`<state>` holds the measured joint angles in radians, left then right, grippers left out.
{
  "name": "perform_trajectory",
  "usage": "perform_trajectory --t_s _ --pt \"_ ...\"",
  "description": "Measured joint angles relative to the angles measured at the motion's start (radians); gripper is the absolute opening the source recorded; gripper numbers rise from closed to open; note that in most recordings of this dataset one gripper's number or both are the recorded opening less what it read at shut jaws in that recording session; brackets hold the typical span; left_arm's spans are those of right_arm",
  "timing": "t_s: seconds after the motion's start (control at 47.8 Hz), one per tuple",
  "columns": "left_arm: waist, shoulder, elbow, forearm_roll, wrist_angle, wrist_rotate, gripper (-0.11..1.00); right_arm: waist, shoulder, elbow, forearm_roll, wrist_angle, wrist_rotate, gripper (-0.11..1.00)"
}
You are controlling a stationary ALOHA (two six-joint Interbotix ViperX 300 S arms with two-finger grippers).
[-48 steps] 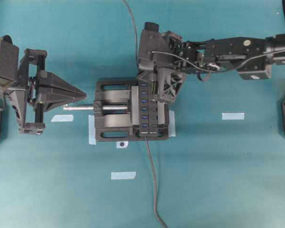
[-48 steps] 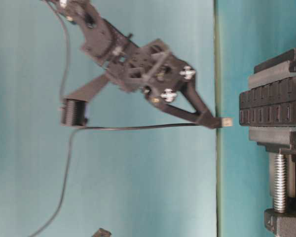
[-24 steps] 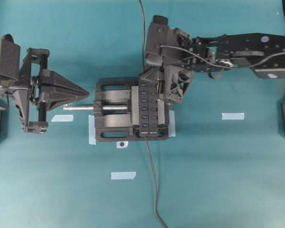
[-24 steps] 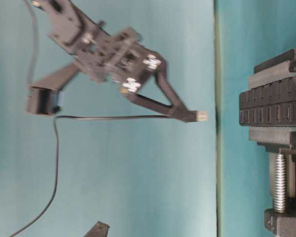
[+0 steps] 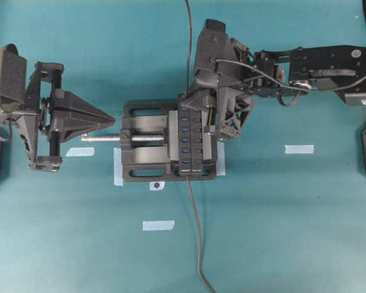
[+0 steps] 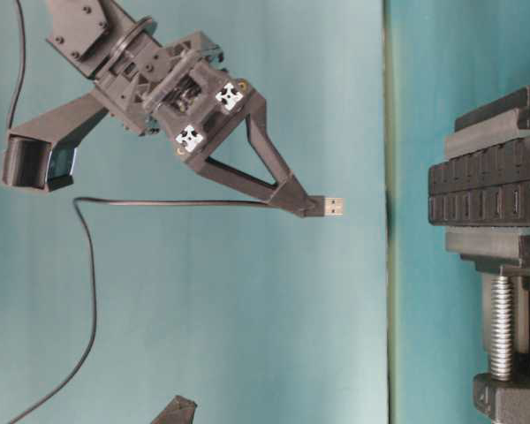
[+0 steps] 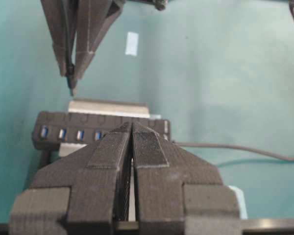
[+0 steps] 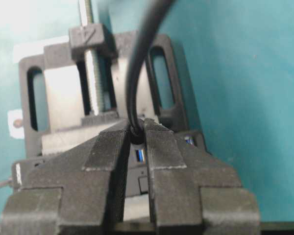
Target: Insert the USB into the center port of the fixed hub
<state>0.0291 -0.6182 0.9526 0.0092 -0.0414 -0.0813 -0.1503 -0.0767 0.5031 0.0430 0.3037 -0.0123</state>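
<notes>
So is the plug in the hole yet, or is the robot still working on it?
Not yet. Done: the right gripper has picked up the USB. In hand: the plug hangs in the air, apart from the fixed hub. Left: lining up with the center port and pushing in.

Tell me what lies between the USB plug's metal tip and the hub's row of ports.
Nothing. In the table-level view, only bare teal background shows between the USB, held in the right gripper, and the fixed hub.
</notes>
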Motion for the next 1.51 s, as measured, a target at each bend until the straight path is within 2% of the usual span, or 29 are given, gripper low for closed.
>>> perform_trajectory --t_s 0.335,1.506 --pt "-0.002 0.0 0.0 0.0 -0.002 -0.028 0.0 0.005 0.038 0.035 0.0 -0.054 0.002 0.1" --pt "-0.02 0.015 0.0 -0.002 -0.002 -0.029 0.0 0.04 0.15 0.04 0.002 -0.114 0.002 0.1"
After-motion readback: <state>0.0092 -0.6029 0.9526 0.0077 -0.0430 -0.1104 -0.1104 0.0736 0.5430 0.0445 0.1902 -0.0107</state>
